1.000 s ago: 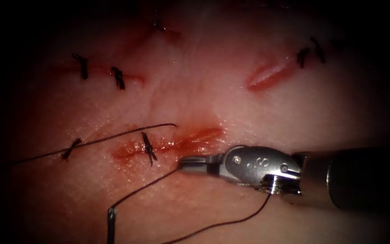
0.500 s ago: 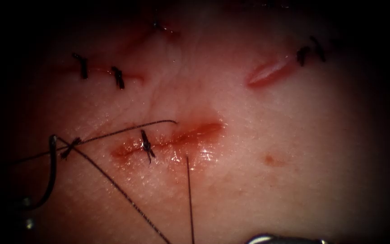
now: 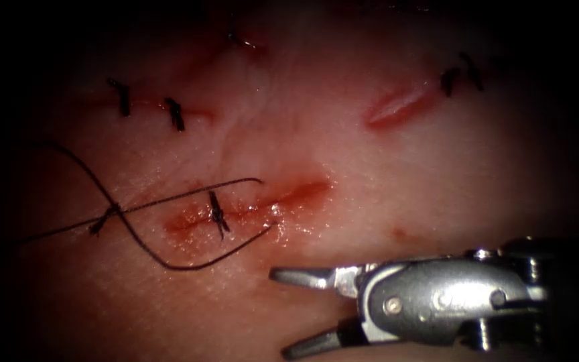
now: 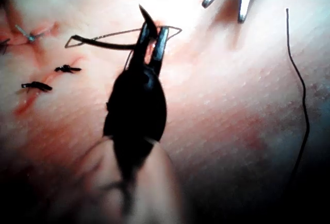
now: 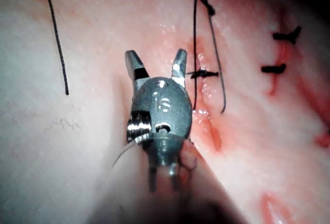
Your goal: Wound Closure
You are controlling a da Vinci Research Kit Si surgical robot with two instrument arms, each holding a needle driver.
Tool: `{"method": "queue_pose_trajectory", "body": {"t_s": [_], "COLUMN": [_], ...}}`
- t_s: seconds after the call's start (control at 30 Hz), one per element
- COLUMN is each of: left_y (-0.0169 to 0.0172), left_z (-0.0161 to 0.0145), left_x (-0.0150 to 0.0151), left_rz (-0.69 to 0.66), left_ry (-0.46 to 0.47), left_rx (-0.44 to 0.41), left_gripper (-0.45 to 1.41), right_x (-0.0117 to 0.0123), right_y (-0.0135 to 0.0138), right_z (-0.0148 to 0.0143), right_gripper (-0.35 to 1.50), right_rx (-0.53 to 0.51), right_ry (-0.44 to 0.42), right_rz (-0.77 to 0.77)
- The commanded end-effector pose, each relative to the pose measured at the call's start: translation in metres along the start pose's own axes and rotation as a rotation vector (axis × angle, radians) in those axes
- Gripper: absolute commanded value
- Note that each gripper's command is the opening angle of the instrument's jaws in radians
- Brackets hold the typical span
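The cut lies in the middle of the tissue, with one dark stitch across its left part. Thread leaves the tissue just below the cut, loops left and runs off toward the upper left. My right tool stands below the cut with its jaws open and nothing between them; it is also seen as right tool. My left tool is shut on the needle, whose point sticks out past the jaws, clear of the tissue.
A knot sits left of the cut with a long thread tail lying over it. Older stitched cuts lie at the upper left, and another short cut at the upper right. Red fluid wets the cut's edges.
My right tool, shut by the cut a second ago, drew back downward and returned with its jaws open. The needle moved left and out of the endoscope view, trailing thread into a loop.
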Motion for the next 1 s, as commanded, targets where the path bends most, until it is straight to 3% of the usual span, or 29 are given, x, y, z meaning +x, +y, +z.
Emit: {"method": "queue_pose_trajectory", "body": {"t_s": [0.03,0.2,0.43,0.67,0.77,0.83,0.87,1.0], "left_y": [-0.0004,-0.0006,-0.0006,-0.0008,-0.0007,-0.0007,-0.0007,-0.0008], "left_z": [0.0004,0.0003,0.0014,0.0022,0.0022,0.0022,0.0022,0.0023], "left_x": [-0.0003,-0.0004,-0.0015,-0.0024,-0.0024,-0.0024,-0.0024,-0.0026], "left_rz": [0.014,0.026,0.032,0.034,0.035,0.035,0.035,0.035], "left_ry": [0.002,-0.025,-0.003,0.011,0.008,0.008,0.008,0.006], "left_rx": [0.019,0.069,0.052,0.046,0.045,0.046,0.046,0.043], "left_gripper": [-0.45,-0.45,-0.45,-0.45,-0.45,-0.45,-0.45,-0.45], "right_x": [-0.0014,-0.0048,-0.0086,-0.0109,-0.0118,-0.0125,-0.0127,-0.0129], "right_y": [0.001,0.0024,0.0043,0.0037,0.0035,0.0032,0.003,0.0024], "right_z": [0.0012,0.0028,0.006,0.0094,0.0104,0.0105,0.0103,0.0086], "right_gripper": [1.31,1.31,1.31,1.06,0.73,-0.18,-0.35,-0.35], "right_rx": [-0.009,-0.044,-0.08,-0.028,-0.016,0.014,0.032,0.041], "right_ry": [-0.005,-0.036,-0.079,-0.089,-0.118,-0.149,-0.154,-0.182], "right_rz": [-0.006,-0.035,-0.017,-0.012,-0.018,0.003,0.012,0.057]}}
